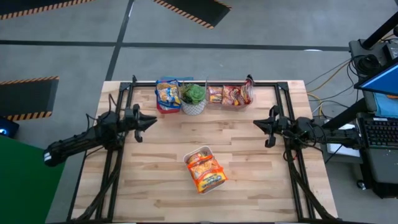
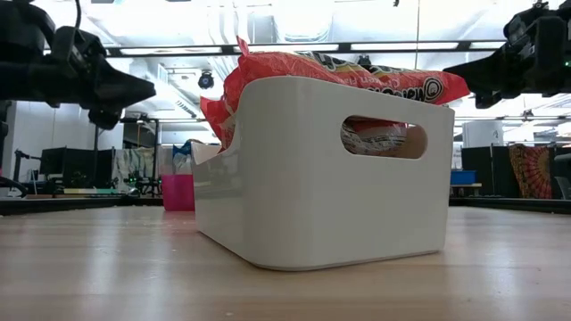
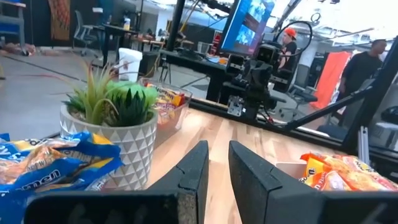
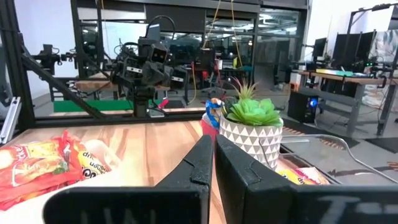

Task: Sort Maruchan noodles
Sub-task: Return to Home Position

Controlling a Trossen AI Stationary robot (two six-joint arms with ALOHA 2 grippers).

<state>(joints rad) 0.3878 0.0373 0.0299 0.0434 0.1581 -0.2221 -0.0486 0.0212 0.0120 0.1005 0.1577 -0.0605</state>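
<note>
left claw [image 1: 147, 122] slightly parted, right claw [image 1: 263, 126] closed, both empty, flanking the white bin [image 2: 303, 196]; its overheaped noodle packets [image 2: 357, 78] may slide out.

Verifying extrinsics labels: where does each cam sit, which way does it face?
High: overhead, straight down on the pale wooden table; both dark arms, left pincer and right pincer, show.
Low: table-top height, level across at the white plastic bin; both pincers overhead.
Left wrist: on left arm, facing the right arm; own fingers in front.
Right wrist: on right arm, facing the left arm; own fingers in front.
Shared: both wrist views see the green plant in its white faceted pot.
</note>
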